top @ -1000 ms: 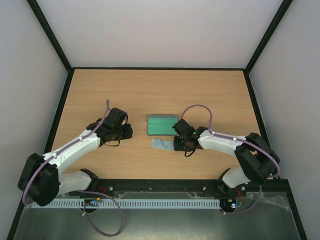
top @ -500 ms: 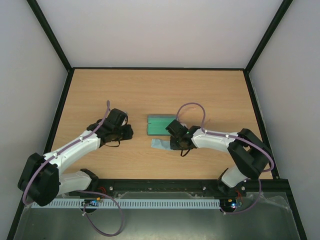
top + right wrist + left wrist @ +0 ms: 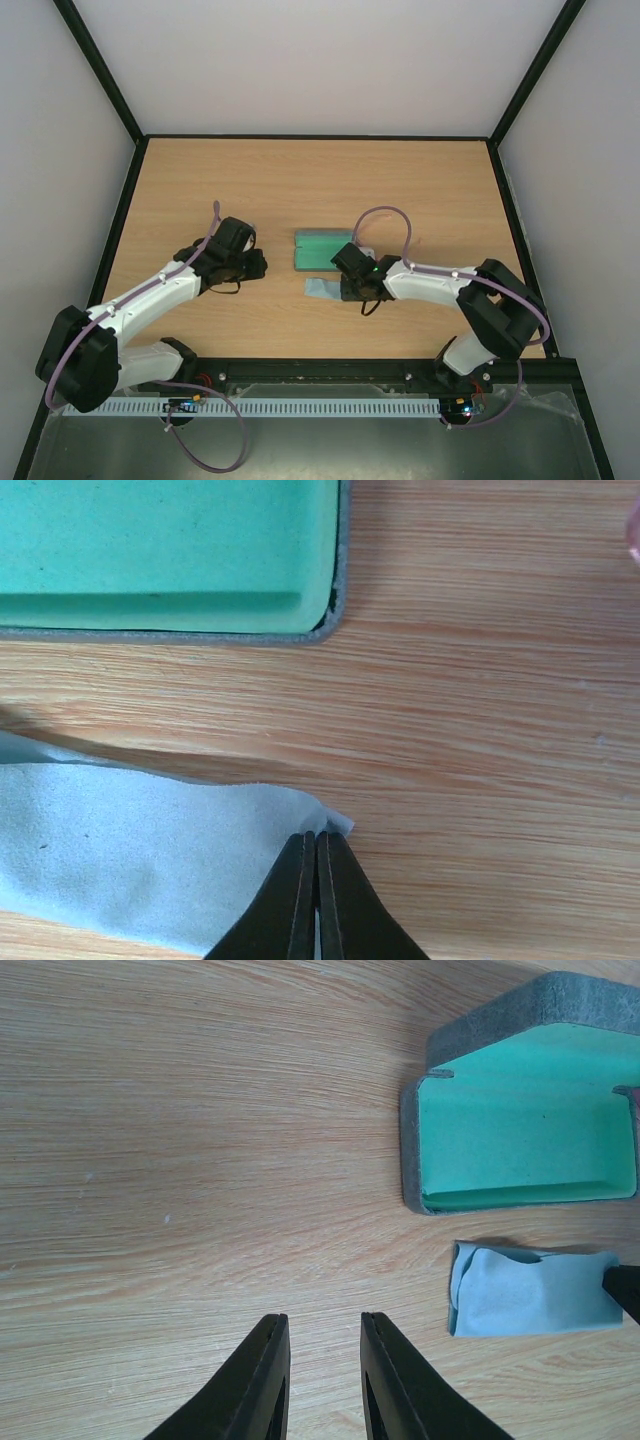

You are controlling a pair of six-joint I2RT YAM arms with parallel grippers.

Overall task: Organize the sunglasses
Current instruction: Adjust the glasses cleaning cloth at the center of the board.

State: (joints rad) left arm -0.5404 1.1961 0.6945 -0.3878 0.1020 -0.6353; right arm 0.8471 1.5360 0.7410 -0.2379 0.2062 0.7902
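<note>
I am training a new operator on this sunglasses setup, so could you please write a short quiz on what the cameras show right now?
1. True or false: the case lies open, with its green lining showing.
2. What is the right end effector shut on? A) the case's rim B) a corner of the cloth C) nothing at all
3. Fill in: the left end effector hangs over bare wood with its fingers ____.

Key: 1 true; 2 B; 3 open.
</note>
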